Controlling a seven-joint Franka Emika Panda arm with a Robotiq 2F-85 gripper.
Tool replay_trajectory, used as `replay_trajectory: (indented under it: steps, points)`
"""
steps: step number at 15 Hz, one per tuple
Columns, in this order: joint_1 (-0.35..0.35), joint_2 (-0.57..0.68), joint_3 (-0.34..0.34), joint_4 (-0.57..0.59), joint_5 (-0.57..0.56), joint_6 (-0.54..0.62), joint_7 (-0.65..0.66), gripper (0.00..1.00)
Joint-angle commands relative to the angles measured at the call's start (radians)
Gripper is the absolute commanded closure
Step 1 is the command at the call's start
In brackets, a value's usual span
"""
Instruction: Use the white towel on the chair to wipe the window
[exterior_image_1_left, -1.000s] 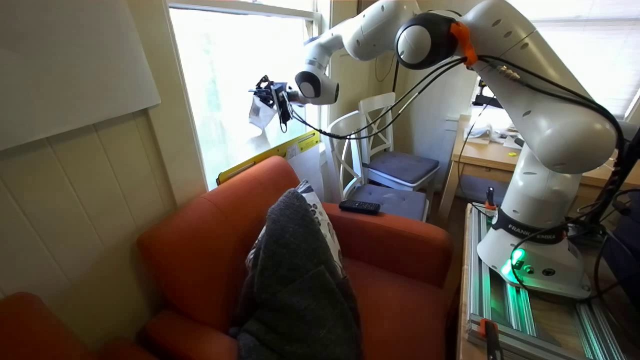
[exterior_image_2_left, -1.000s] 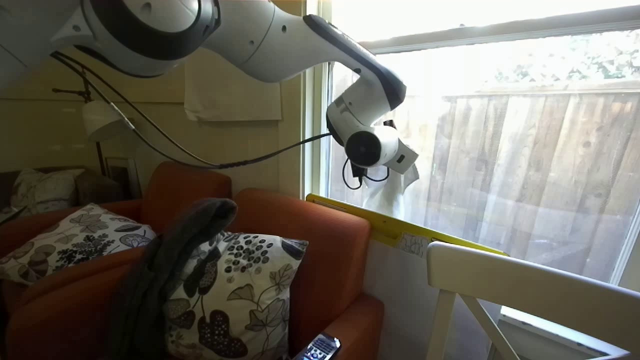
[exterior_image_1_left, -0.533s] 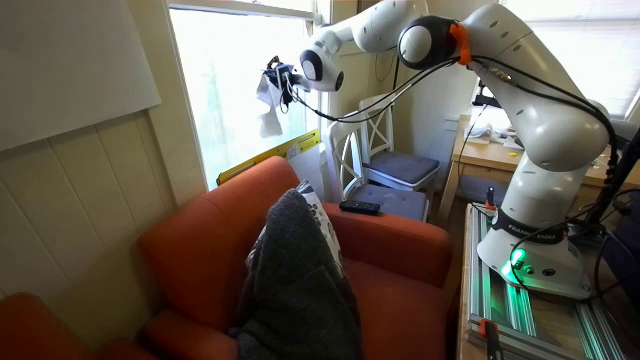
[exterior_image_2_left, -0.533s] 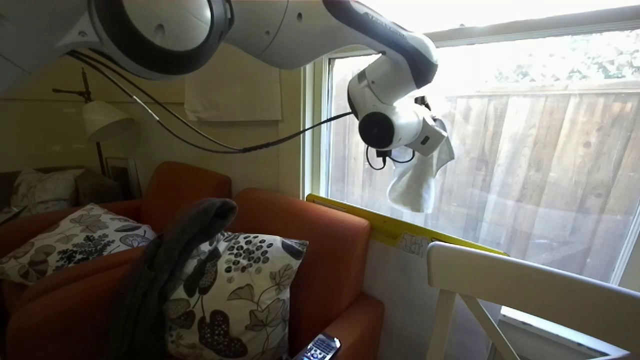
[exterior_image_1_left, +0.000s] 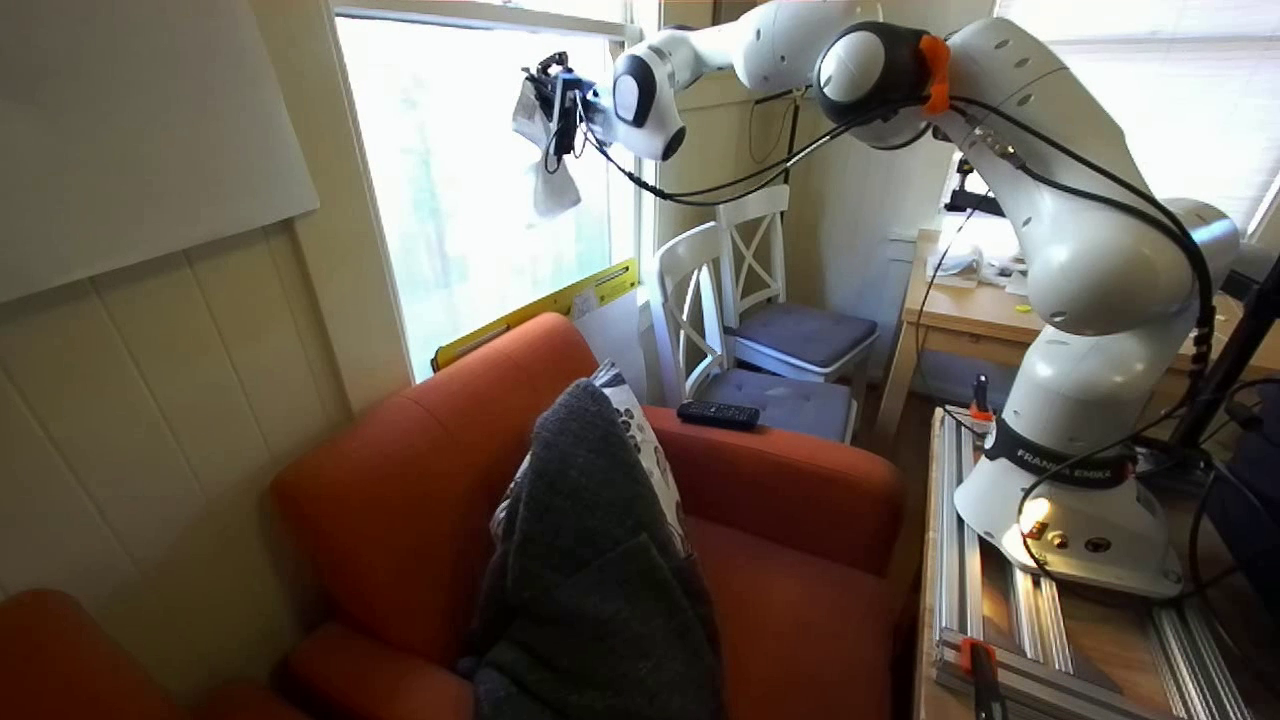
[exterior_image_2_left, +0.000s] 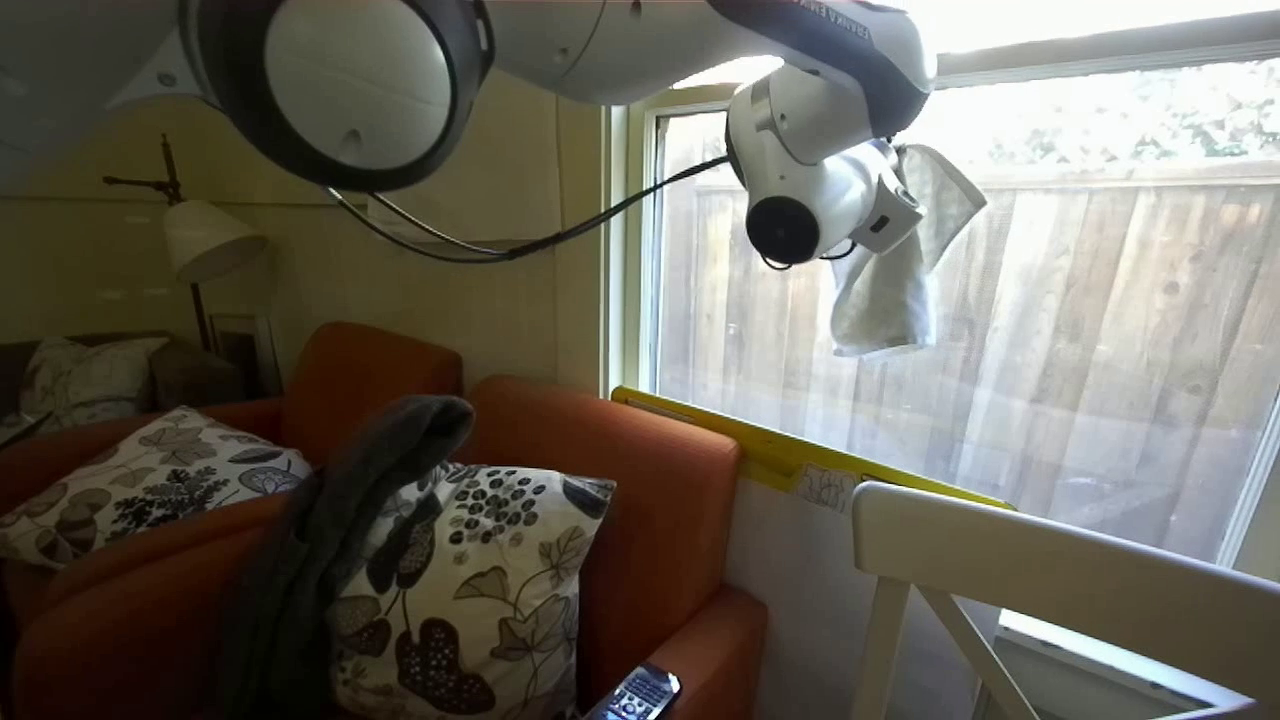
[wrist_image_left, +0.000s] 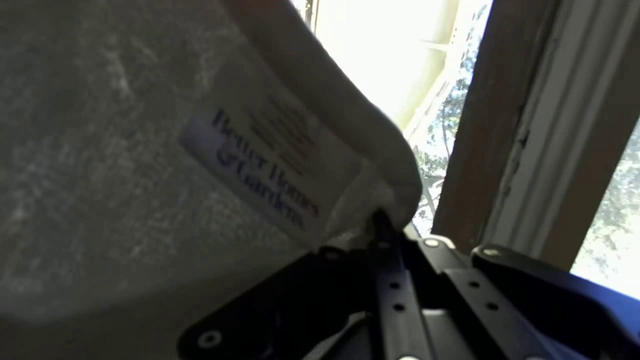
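Note:
The white towel (exterior_image_1_left: 557, 190) hangs from my gripper (exterior_image_1_left: 535, 82) in front of the window (exterior_image_1_left: 460, 180). It also shows against the window (exterior_image_2_left: 1060, 330) in an exterior view, as a draped towel (exterior_image_2_left: 885, 305) beyond the wrist, which hides the fingers there. In the wrist view the towel (wrist_image_left: 125, 200), with its brand label, fills the left side. The gripper fingers (wrist_image_left: 387, 225) are close together and pinch the towel near a hemmed edge. The window frame (wrist_image_left: 485, 115) stands to the right of the fingers. Whether the towel touches the glass cannot be told.
An orange armchair (exterior_image_1_left: 440, 430) with a dark grey blanket (exterior_image_1_left: 600, 560) and a patterned cushion (exterior_image_2_left: 470, 590) stands below the window. A yellow-edged board (exterior_image_2_left: 780, 455) leans at the sill. White chairs (exterior_image_2_left: 1060, 560) stand beside it. A remote (exterior_image_1_left: 718, 414) lies on the armrest.
My gripper has moved upward along the window with the towel in it, and to the right in an exterior view. The base light has turned from green to yellowish white.

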Motion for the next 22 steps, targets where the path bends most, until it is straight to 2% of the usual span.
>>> replay_trajectory:
  steps: [1,9,10,14,19,22]
  points:
    - [0.001,-0.056,0.038,-0.143,-0.083,-0.131,0.067,0.99]
    - [-0.006,-0.149,0.061,-0.4,-0.372,-0.323,0.299,0.99]
    - [0.105,-0.185,-0.116,-0.426,-0.32,-0.391,0.359,0.99]
    - [0.231,-0.185,-0.28,-0.457,-0.321,-0.413,0.367,0.99]
    - [0.309,-0.159,-0.389,-0.433,-0.215,-0.334,0.293,0.99]
    - [0.322,-0.145,-0.424,-0.406,-0.059,-0.261,0.21,0.99]
